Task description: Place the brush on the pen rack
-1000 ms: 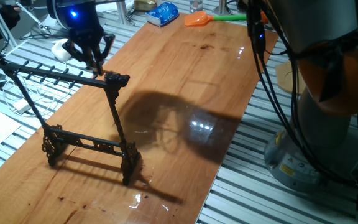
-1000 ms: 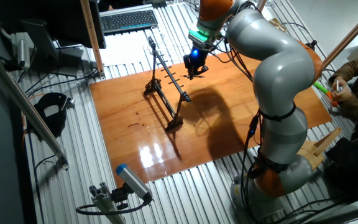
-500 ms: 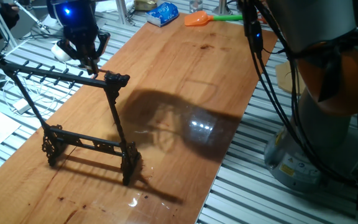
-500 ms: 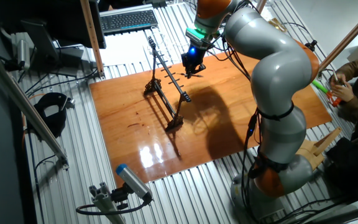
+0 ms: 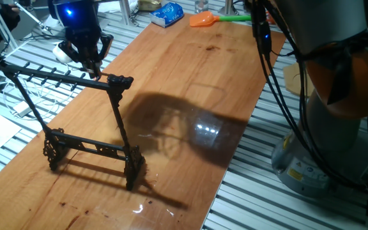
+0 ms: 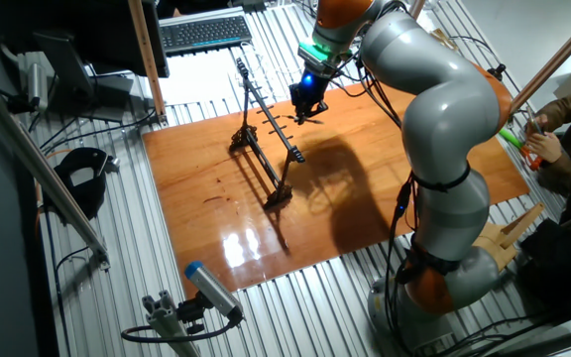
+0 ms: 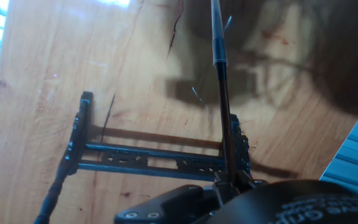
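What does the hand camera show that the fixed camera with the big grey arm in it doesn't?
Only the hand view shows the brush clearly, a thin shaft running out from the gripper above the table, with its shadow on the wood, and the scrolled feet of the rack up close.

Only the fixed view shows the whole arm, a keyboard behind the table, and the gripper beside the rack's top bar; the brush is just a thin line there.

Both show the black rack standing on the wooden table.

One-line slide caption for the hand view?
Thin dark brown, grey-tipped brush hanging from the gripper above the black metal pen rack on the wooden table.
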Robot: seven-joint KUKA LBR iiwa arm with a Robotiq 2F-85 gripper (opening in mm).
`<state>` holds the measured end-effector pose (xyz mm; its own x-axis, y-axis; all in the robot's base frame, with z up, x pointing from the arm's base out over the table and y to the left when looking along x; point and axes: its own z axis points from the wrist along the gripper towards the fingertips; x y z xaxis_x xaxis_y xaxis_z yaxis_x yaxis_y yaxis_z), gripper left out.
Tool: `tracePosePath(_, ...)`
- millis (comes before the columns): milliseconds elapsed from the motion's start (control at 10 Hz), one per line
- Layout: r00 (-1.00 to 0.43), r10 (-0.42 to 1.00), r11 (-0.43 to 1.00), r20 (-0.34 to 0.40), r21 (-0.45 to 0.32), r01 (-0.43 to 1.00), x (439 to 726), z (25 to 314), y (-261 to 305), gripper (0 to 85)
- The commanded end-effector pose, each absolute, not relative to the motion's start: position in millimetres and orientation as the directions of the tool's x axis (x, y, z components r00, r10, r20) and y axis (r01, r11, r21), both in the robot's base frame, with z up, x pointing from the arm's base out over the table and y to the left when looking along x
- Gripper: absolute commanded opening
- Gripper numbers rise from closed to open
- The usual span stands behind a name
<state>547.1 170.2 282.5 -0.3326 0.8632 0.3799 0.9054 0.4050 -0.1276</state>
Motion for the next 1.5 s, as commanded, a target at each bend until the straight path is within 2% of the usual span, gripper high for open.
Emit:
tracePosePath(0, -0.329, 0.865, 0.401, 0.379, -0.128, 0.907, 544.6, 281.6, 172.8, 0.0)
tracePosePath(900, -0.308, 0.865, 0.384, 0.396, -0.127, 0.915, 551.6, 285.1, 168.3, 0.0)
tracePosePath(1400, -0.286, 0.877, 0.359, 0.386, -0.131, 0.924, 546.2, 283.0, 176.7, 0.0)
